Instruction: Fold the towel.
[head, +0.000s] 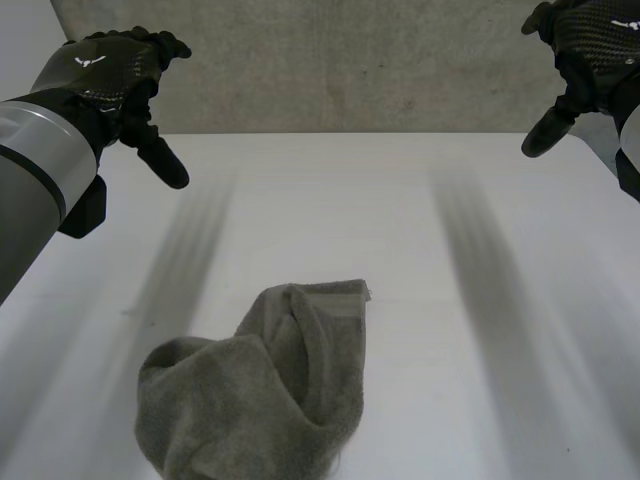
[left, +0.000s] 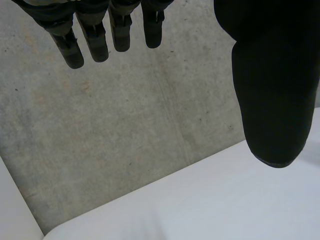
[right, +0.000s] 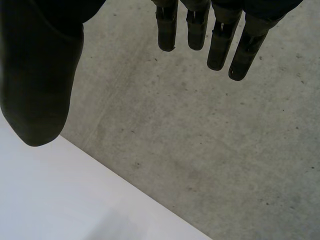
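White table (head: 350, 200): flat, matte top, far edge running straight across head view. Beyond that edge, grey concrete surface (head: 350, 60), mottled, with small dark specks and stains. Left wrist view: table (left: 225, 200) shows rounded corner; concrete surface (left: 125, 140) beyond it, faint straight seam (left: 172, 125) crossing it; narrow pale strip (left: 12, 205) borders concrete, nature unclear. Right wrist view: table (right: 50, 200) edge straight against speckled concrete surface (right: 210, 150).

Table (head: 330, 190) bright w/ soft light.
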